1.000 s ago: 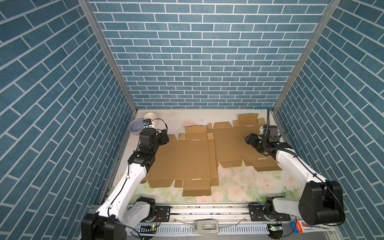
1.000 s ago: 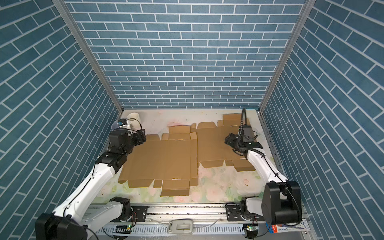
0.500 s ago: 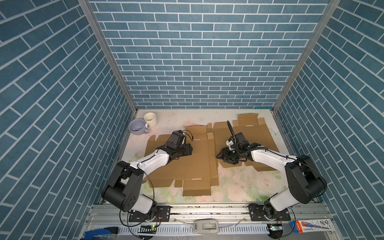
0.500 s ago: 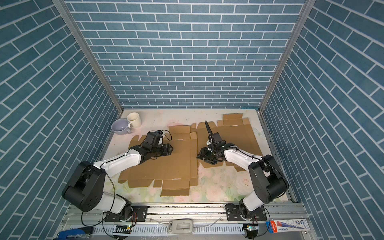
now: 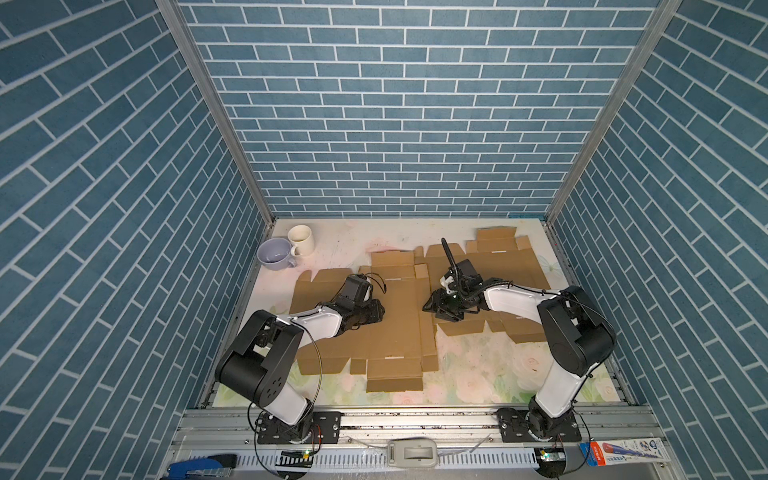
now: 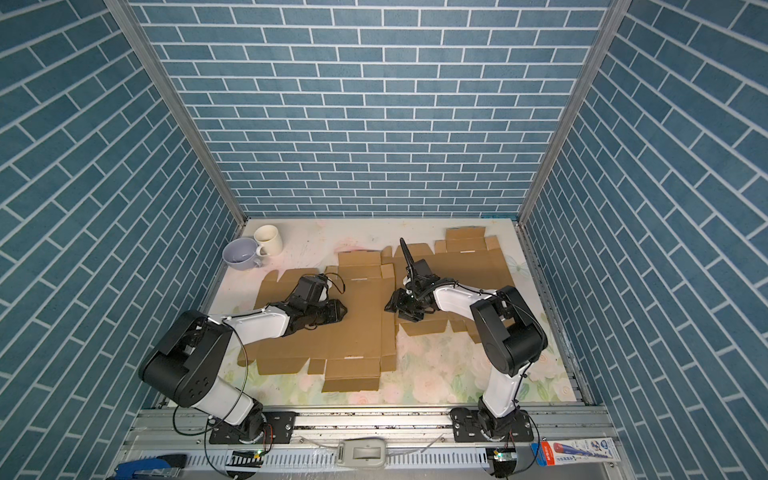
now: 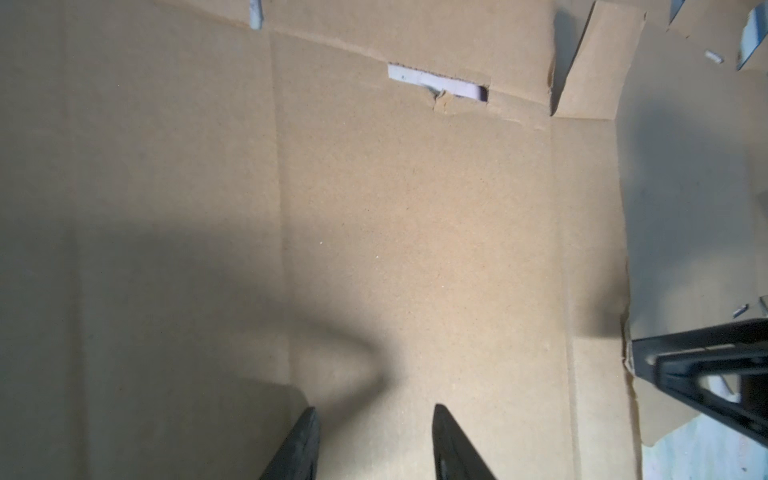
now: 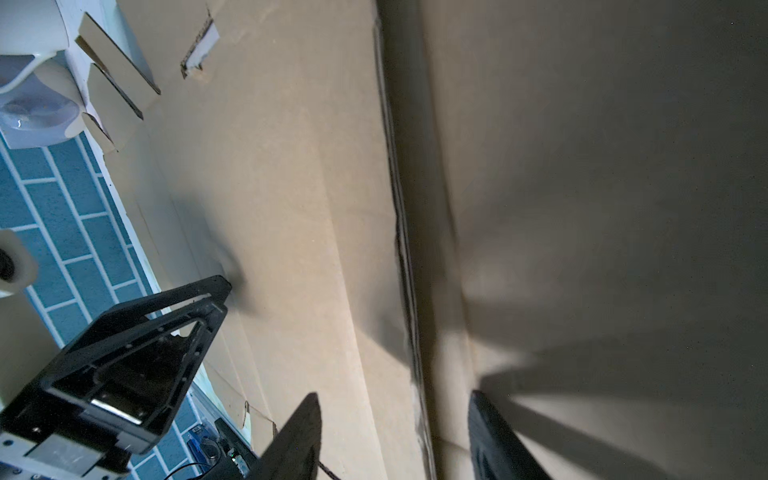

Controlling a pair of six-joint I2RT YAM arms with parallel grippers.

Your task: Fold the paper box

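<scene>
brown corrugated cardboard box blank (image 5: 399,328) lies flat mid-frame on the floral bench (image 5: 469,370). i judge it light, stiff, bending only at creases, so i'd take its thin right-edge flap. left jaws and right jaws stand apart, empty, low over it.

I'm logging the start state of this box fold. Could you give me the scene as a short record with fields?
surface: floral table
near blank: flat cardboard, centre-left, unfolded
far blank: flat cardboard, right rear, adjoining the first
left gripper: open, low over the near blank's middle, holding nothing
right gripper: open, at the near blank's right edge, holding nothing
cups: lavender cup and cream mug, side by side, far left corner
fold progress: none yet
</scene>
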